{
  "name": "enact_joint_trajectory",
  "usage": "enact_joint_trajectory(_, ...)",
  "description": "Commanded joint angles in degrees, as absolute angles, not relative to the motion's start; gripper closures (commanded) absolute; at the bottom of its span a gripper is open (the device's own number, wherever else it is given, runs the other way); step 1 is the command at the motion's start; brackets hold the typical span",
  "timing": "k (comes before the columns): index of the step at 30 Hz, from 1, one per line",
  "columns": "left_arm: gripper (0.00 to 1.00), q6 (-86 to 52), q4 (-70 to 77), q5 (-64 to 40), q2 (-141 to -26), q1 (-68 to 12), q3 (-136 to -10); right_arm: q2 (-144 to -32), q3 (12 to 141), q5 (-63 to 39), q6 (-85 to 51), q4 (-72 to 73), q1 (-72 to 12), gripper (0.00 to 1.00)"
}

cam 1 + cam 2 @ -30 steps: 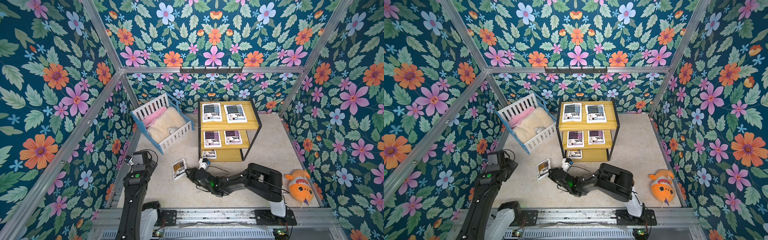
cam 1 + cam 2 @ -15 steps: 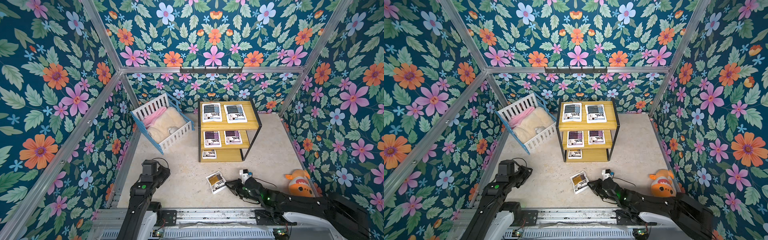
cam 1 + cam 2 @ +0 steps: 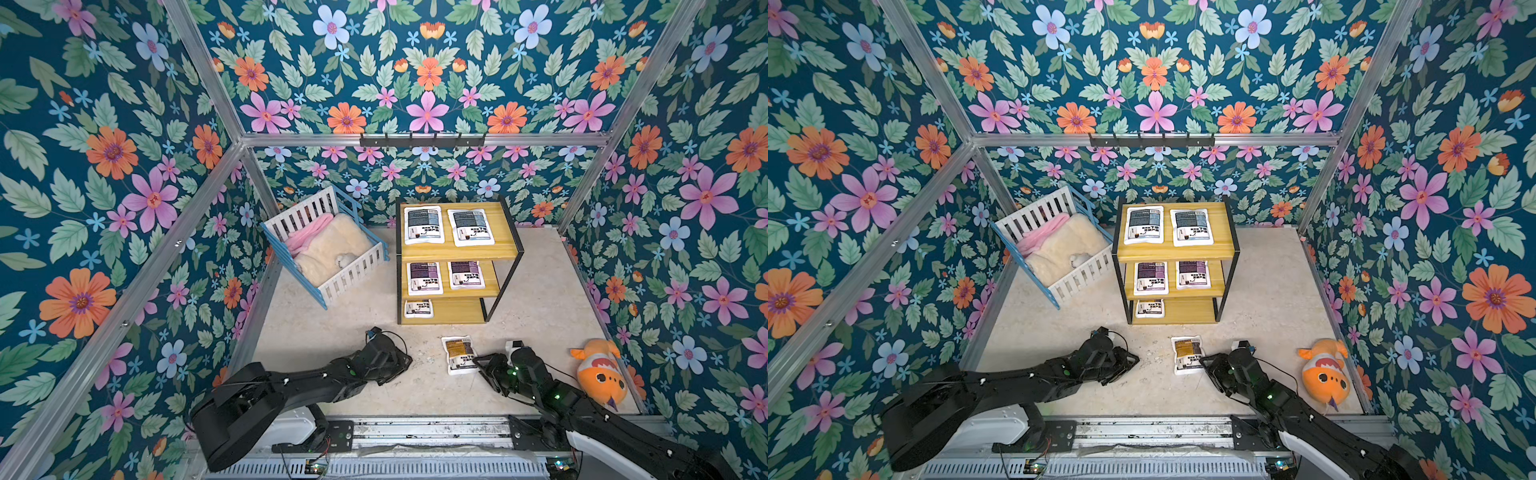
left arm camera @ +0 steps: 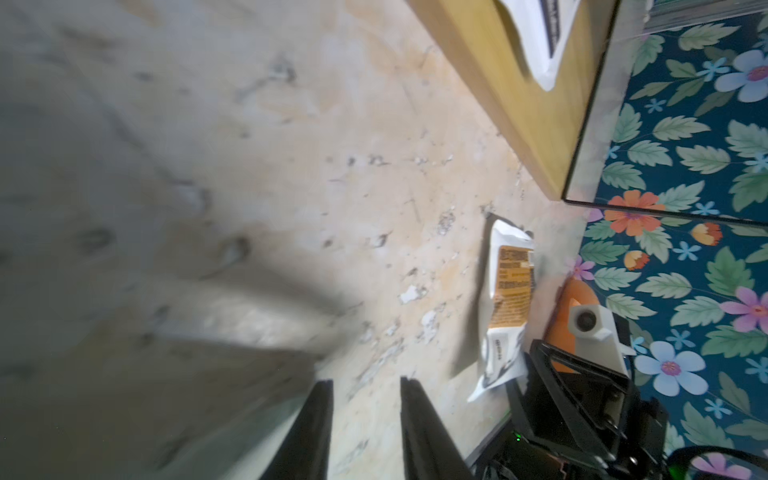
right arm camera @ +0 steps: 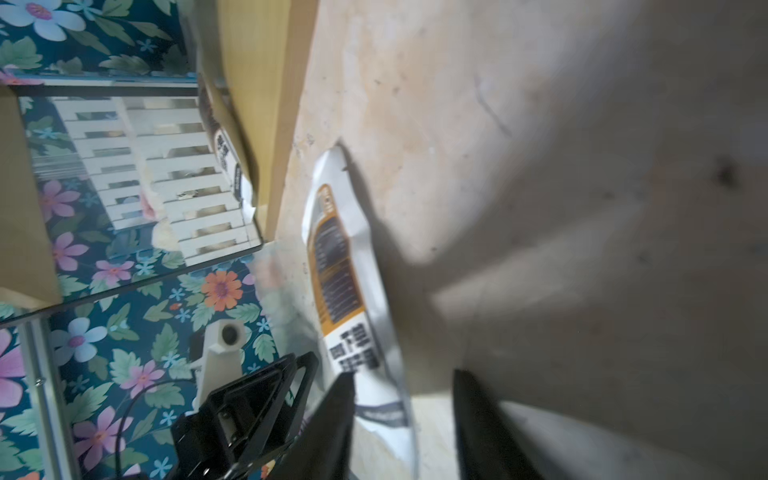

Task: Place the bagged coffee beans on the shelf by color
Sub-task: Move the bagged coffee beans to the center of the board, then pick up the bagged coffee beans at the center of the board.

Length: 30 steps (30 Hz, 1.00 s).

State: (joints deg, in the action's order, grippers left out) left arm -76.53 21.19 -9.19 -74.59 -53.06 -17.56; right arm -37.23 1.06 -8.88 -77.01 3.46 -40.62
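— So, what is surrounding the arms?
— Floral walls [image 3: 124, 187] are enclosing a pale, scuffed floor [image 3: 540, 299]. The shelf [image 3: 505, 245] is standing toward the back, a white-and-blue crib [image 3: 353, 276] is sitting beside it on the left arm's side, and an orange plush fish [image 3: 598, 374] is lying by the wall on the right arm's side.
— Where are the bags lying?
— Two blue-grey pouches [image 3: 424, 224] are resting on the top board, two purple pouches [image 3: 424, 277] on the middle one, one half-hidden pouch [image 3: 418, 308] on the bottom. The yellow-brown pouch [image 3: 459, 355] is lying flat on the floor in front of the shelf, apart from it.
— Which way is it pointing?
— Its long axis is running from shelf to robot, slightly skewed; the orange label end is facing the shelf, the black-text end the robot.
— And the pincers?
— The right gripper [image 3: 481, 365] is meeting the text end with jaws standing apart; in the right wrist view that edge is lying between the fingers [image 5: 336, 424]. The left gripper [image 3: 406, 360] is hanging low over bare floor, near the pouch without touching it, jaws narrowly apart around nothing.
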Motion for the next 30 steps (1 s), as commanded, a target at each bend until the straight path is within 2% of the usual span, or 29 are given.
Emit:
enact_joint_trajectory(1,0.67,-79.2,37.9,-11.4,-79.3,-53.8,-18.5,-32.1,-0.5,-8.5,-85.8,-6.5,-41.3,0.44)
enact_joint_trajectory(5,0.67,-80.5,43.0,-12.6,-84.1,-54.9,-19.0,-22.0,-3.4,1.9,-101.6,-4.4,-50.0,0.34)
enact_joint_trajectory(8,0.67,-81.2,44.5,-12.7,-86.2,-55.2,-18.5,-20.8,-4.5,9.3,-109.3,-3.7,-57.2,0.33)
enact_joint_trajectory(11,0.66,-82.2,47.0,-13.3,-88.6,-55.4,-18.5,-26.9,-5.3,15.4,-116.6,1.3,-64.2,0.33)
enact_joint_trajectory(14,0.66,-82.9,49.2,-14.3,-90.8,-55.8,-19.4,-36.1,1.1,20.6,-120.5,-4.8,-69.9,0.3)
enact_joint_trajectory(16,0.66,-82.8,49.2,-14.2,-91.4,-55.9,-19.8,-40.2,4.0,25.2,-123.5,-7.3,-73.0,0.22)
enact_joint_trajectory(18,0.67,-82.6,48.8,-14.1,-92.0,-56.1,-20.1,-43.2,2.8,26.6,-124.9,-2.1,-73.6,0.21)
enact_joint_trajectory(20,0.68,-82.6,48.8,-14.3,-92.7,-56.4,-20.3,-48.1,0.2,26.9,-126.0,9.8,-73.5,0.2)
enact_joint_trajectory(25,0.7,-82.9,48.7,-14.4,-94.5,-58.6,-21.6,-61.3,3.0,24.9,-124.3,23.2,-73.6,0.2)
enact_joint_trajectory(30,0.71,-83.8,50.3,-14.1,-96.5,-60.2,-22.2,-65.3,2.4,25.9,-125.6,27.8,-73.6,0.23)
